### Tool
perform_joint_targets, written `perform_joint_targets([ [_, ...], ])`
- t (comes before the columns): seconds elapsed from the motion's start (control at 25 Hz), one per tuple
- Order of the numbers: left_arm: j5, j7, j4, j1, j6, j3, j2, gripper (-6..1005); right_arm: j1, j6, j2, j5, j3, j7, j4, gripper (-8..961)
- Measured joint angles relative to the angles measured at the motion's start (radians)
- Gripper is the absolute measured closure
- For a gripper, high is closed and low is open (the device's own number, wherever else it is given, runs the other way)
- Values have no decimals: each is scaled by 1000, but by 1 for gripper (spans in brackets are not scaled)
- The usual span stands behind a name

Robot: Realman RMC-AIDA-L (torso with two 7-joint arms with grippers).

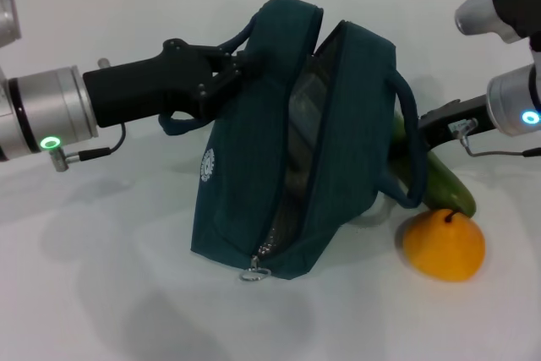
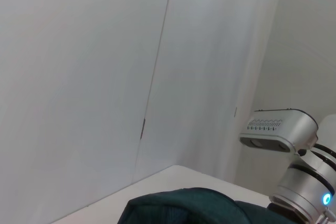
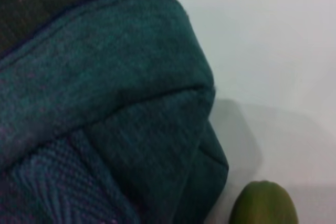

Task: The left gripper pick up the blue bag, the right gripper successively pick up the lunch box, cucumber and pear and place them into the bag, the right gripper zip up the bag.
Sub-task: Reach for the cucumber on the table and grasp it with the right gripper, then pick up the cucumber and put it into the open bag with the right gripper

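Nearest the robot, the zipper's silver ring pull rests on the white table at the low end of the blue bag. The pear sits on the table just to the right of the bag, its stem up. Touching it from behind, the cucumber lies slanted, its far end hidden behind the bag and its looping right handle.

The bag stands tilted with its mouth gaping, probably so things can be dropped in. A pale shape shows inside the opening, perhaps the lunch box, though this is uncertain.

The left claw reaches in from the left and is closed on the cloth of the bag's left side at its upper edge, holding that side lifted.

The right claw comes in from the right, just above the cucumber's far part; the bag handle hides its tips, so its state cannot be told.
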Motion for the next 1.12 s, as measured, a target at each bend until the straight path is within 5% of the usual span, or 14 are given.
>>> perform_joint_targets([
  [0.44,0,3,-3,6,0,-1,0,963,7,0,0,5,-9,2,9,163],
  [0.76,0,6,-3,9,0,0,0,964,-5,0,-8,6,15,1,-7,348],
  [1.12,-11,9,-3,13,0,0,0,964,-57,-1,-11,10,104,-12,-54,349],
])
